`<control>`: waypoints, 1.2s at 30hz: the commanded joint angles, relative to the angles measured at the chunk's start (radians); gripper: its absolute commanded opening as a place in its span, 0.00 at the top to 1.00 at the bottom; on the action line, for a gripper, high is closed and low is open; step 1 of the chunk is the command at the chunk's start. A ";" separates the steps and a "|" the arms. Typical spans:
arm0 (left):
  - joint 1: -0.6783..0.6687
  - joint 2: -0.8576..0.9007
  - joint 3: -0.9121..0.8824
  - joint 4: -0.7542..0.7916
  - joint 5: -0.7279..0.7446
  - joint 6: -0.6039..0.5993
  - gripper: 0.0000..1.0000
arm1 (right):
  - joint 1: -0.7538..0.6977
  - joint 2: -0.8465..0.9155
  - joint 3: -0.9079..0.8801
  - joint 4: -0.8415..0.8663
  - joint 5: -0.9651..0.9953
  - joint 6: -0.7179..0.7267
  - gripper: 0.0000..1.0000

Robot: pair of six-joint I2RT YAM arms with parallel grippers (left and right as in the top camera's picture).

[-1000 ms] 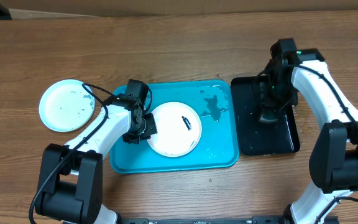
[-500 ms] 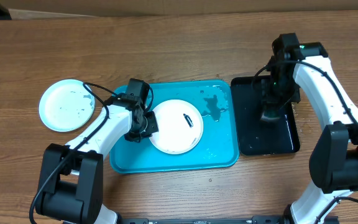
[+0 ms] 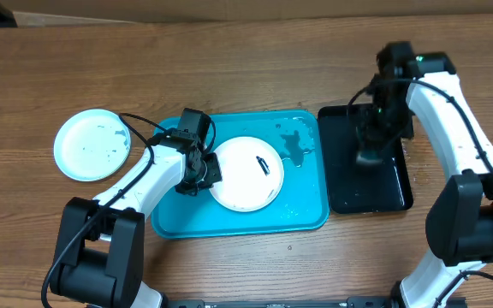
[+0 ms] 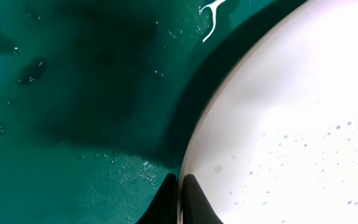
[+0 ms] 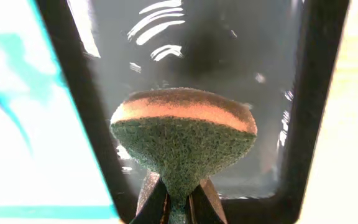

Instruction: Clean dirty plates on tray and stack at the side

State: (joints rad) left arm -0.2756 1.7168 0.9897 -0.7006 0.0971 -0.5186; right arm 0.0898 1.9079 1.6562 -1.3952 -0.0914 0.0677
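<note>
A white plate (image 3: 245, 174) with a dark smear lies on the turquoise tray (image 3: 298, 210). My left gripper (image 3: 202, 174) is shut on the plate's left rim; the left wrist view shows its fingers (image 4: 180, 196) pinching the rim of the plate (image 4: 291, 137) above the wet tray (image 4: 73, 93). A pale-blue-rimmed plate (image 3: 92, 145) sits on the table at the left. My right gripper (image 3: 371, 152) is shut on a green and orange sponge (image 5: 184, 134) and holds it over the black tray (image 3: 366, 192), which also shows in the right wrist view (image 5: 229, 56). The yellow-green-rimmed plate is out of view.
Water puddles (image 3: 293, 145) lie on the turquoise tray's right part. The black tray (image 5: 319, 99) is wet and stands right of the turquoise tray. Bare wooden table (image 3: 229, 60) surrounds both trays.
My left gripper has shifted the white plate slightly to the right on the tray. My right gripper has risen a little over the black tray with the sponge.
</note>
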 commanded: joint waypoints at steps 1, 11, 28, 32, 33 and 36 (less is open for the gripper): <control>-0.009 0.012 -0.005 0.010 0.001 -0.013 0.96 | 0.045 -0.032 0.064 -0.003 -0.110 0.003 0.96; -0.009 0.013 -0.005 0.015 0.011 -0.013 0.96 | 0.357 -0.032 0.065 0.136 -0.113 0.014 0.96; -0.009 0.013 -0.005 0.011 0.011 -0.013 0.96 | 0.639 -0.014 0.050 0.269 0.188 0.100 0.96; -0.009 0.013 -0.005 0.010 0.008 -0.009 0.96 | 0.639 0.032 0.036 0.270 0.187 0.101 0.96; -0.009 0.013 -0.005 0.009 0.008 -0.009 0.96 | 0.639 0.049 0.033 0.272 0.187 0.101 0.96; -0.009 0.013 -0.005 0.009 0.008 -0.009 0.96 | 0.639 0.102 0.032 0.276 0.188 0.113 0.96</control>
State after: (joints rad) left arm -0.2756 1.7187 0.9897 -0.6880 0.1047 -0.5217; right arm 0.7319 1.9518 1.6993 -1.1252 0.0814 0.1581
